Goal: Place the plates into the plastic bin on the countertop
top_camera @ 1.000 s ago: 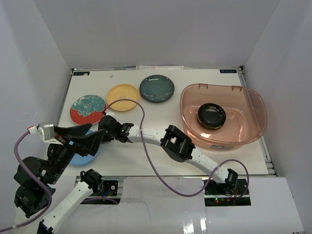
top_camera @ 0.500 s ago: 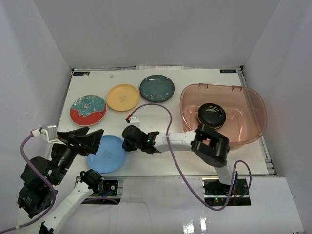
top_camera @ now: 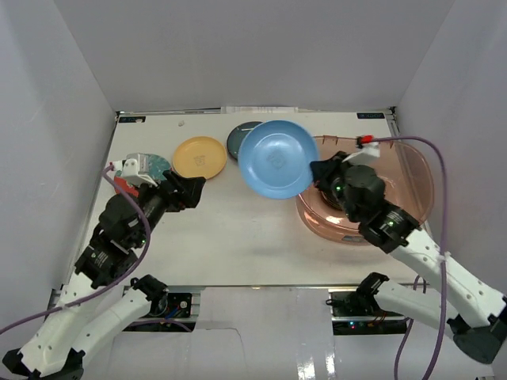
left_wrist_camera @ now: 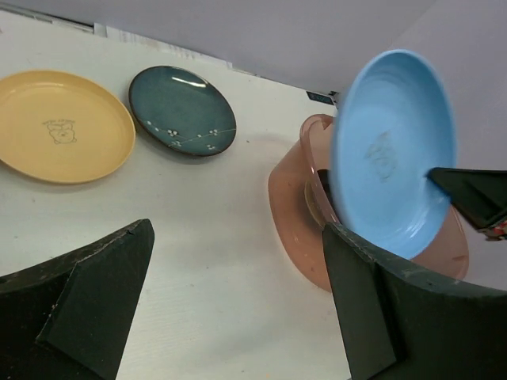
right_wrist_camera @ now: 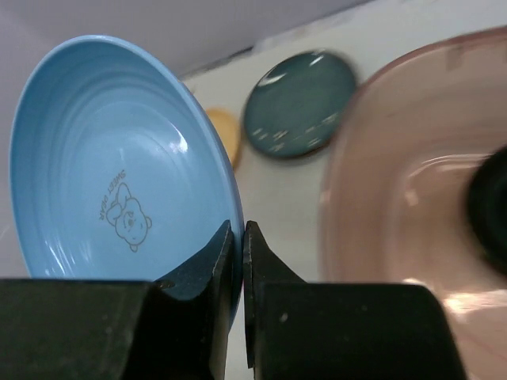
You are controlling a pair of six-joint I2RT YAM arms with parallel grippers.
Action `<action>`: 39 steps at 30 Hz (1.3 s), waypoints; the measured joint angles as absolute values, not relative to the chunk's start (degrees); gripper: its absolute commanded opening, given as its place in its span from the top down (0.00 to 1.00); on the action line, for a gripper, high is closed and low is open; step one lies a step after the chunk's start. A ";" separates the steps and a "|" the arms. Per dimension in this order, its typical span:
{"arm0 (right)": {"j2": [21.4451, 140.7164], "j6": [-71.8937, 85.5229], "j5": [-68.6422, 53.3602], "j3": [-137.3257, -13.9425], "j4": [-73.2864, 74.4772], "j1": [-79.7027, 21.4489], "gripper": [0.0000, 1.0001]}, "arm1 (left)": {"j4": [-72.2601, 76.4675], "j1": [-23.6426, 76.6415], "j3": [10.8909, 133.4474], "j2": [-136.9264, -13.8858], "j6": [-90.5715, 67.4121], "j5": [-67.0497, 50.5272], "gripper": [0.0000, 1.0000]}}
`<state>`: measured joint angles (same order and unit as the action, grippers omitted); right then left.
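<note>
My right gripper (top_camera: 317, 176) (right_wrist_camera: 242, 226) is shut on the rim of a light blue plate (top_camera: 277, 158) (left_wrist_camera: 392, 150) (right_wrist_camera: 111, 158). The plate hangs tilted on edge in the air, just left of the pinkish plastic bin (top_camera: 412, 170) (left_wrist_camera: 289, 190) (right_wrist_camera: 380, 158). A black bowl (right_wrist_camera: 489, 206) lies inside the bin. On the white countertop (top_camera: 238, 229) lie a yellow plate (top_camera: 200, 157) (left_wrist_camera: 59, 127) and a dark teal plate (top_camera: 238, 138) (left_wrist_camera: 182, 111) (right_wrist_camera: 299, 104). My left gripper (top_camera: 194, 188) (left_wrist_camera: 238, 229) is open and holds nothing, above the countertop left of centre.
A red-and-teal plate (top_camera: 150, 162) shows only partly behind my left wrist at the left. Pale grey walls close in the back and both sides. A purple cable (top_camera: 432, 158) loops over the bin's far right side.
My right gripper closed on the blue plate at the front left, then lifted it and carried it right, up beside the bin. My left arm swung toward the middle of the table.
</note>
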<state>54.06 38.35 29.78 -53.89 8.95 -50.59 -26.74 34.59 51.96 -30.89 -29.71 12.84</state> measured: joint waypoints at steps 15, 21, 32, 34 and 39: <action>55.20 24.93 12.27 -48.12 19.07 -2.81 0.92 | -12.58 34.13 37.41 -51.77 -46.94 20.69 0.02; 63.88 27.24 0.64 -41.34 11.09 6.11 0.92 | -4.08 28.67 37.52 -66.67 -50.98 19.40 0.02; 67.85 30.98 -4.64 -37.69 4.49 10.68 0.16 | 3.49 20.86 41.32 -82.72 -55.13 16.16 0.08; 67.35 30.89 -4.47 -37.69 4.01 11.22 0.11 | 4.16 19.62 42.85 -85.23 -55.11 15.33 0.11; 60.97 31.00 -5.52 -37.60 4.12 11.51 0.10 | 4.75 17.02 45.63 -90.39 -54.70 14.37 0.16</action>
<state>60.97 31.00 -5.52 -37.60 4.12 11.51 4.75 17.02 45.63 -90.39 -54.70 14.37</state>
